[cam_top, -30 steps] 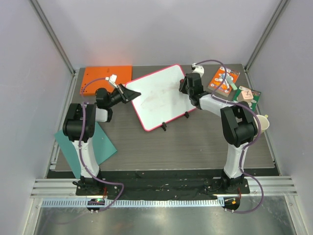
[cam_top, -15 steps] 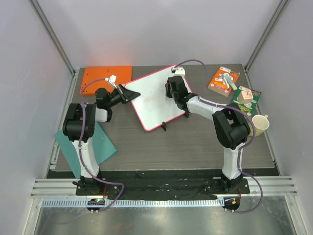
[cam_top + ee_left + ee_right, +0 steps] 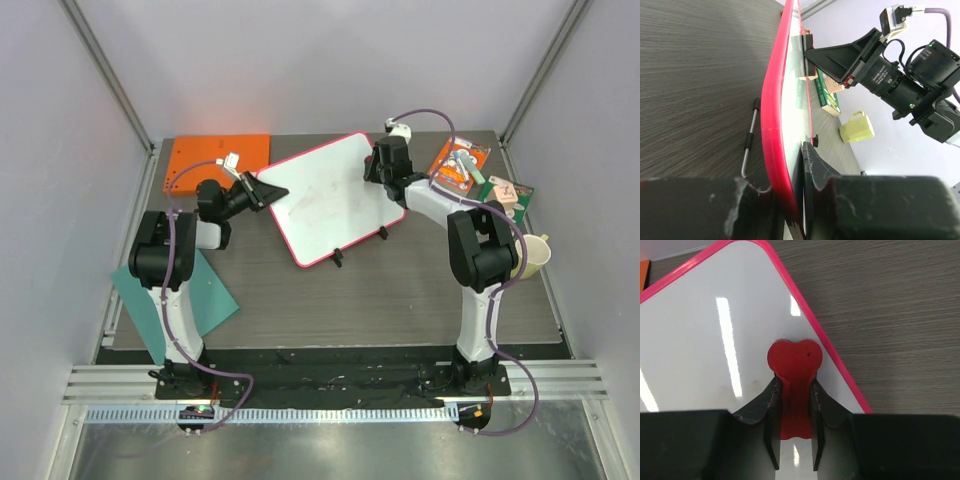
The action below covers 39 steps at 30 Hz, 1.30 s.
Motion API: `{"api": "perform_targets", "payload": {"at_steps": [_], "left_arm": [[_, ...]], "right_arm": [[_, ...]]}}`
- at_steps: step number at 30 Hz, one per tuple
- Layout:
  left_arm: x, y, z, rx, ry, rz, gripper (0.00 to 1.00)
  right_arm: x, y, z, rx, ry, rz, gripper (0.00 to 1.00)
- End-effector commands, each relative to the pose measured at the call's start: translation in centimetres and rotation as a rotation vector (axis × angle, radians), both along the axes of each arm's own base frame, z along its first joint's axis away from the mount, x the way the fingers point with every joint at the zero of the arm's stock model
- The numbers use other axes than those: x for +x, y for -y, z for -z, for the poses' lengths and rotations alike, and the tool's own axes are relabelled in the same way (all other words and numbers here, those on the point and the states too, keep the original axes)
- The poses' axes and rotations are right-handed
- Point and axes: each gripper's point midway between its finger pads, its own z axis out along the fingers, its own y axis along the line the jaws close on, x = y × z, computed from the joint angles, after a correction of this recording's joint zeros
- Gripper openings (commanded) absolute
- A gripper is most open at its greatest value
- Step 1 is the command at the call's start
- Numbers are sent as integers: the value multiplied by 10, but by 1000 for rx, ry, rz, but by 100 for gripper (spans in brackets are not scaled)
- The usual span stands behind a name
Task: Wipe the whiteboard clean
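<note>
- Pink-rimmed whiteboard (image 3: 325, 200) sits angled at the upper centre of the table (image 3: 400, 290) in our top view.
- Our left gripper (image 3: 270, 192) pinches its left edge, jaws nearly closed on the rim.
- Our right gripper (image 3: 794, 385) clamps a red heart-shaped eraser (image 3: 794, 355), which touches the board just beside its right rim.

Whiteboard (image 3: 325, 200), white w/ thin pink-red rim & rounded corners, faint dark smudges, sits skewed diag. at table's (image 3: 400, 290) far-centre.
</note>
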Motion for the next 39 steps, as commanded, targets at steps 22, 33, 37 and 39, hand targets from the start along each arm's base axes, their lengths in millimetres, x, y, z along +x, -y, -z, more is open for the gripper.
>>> {"api": "perform_targets", "payload": {"at_steps": [22, 33, 37, 39], "left_arm": [[-24, 22, -12, 145, 284, 125, 0], [-22, 21, -12, 146, 277, 112, 0], [-22, 21, -12, 147, 275, 110, 0], [-22, 22, -12, 147, 275, 112, 0]], "right_arm": [[-185, -127, 126, -166, -411, -492, 1], [-191, -198, 131, -269, -410, -637, 1], [-176, -169, 133, -341, -388, -516, 1], [-162, -147, 132, -330, -395, -438, 1]]}}
